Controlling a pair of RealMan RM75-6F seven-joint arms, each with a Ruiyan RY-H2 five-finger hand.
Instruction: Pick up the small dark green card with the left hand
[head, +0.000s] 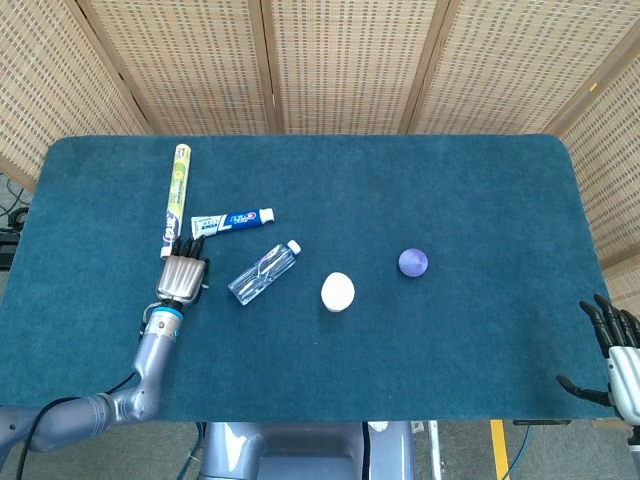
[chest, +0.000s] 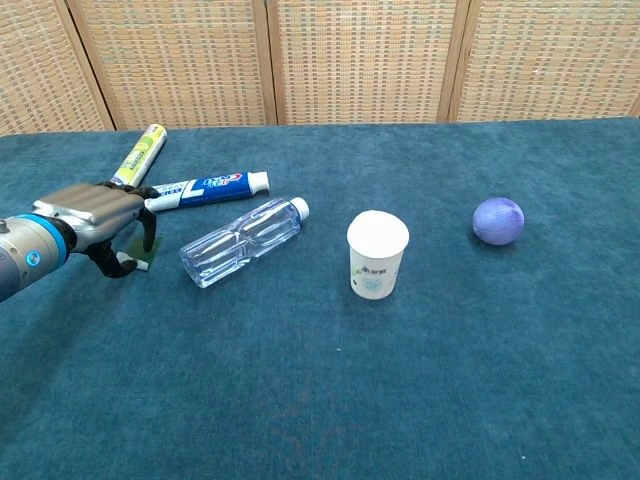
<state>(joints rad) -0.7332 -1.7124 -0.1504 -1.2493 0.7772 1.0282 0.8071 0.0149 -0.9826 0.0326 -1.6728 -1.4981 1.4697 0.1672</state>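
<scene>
The small dark green card (chest: 139, 261) lies on the blue cloth just left of the clear bottle; only a sliver shows in the chest view. My left hand (chest: 95, 213) hangs right over the card, its index finger curled down toward the card's far edge and the thumb at its near side, not yet pinching it. In the head view the left hand (head: 183, 275) covers the card almost entirely. My right hand (head: 618, 362) rests off the table's near right corner, fingers apart and holding nothing.
A clear plastic bottle (chest: 242, 240) lies close to the right of the left hand. A blue toothpaste tube (chest: 205, 187) and a yellow-green tube (chest: 138, 155) lie just behind it. A white paper cup (chest: 377, 253) and a purple ball (chest: 497, 220) stand further right.
</scene>
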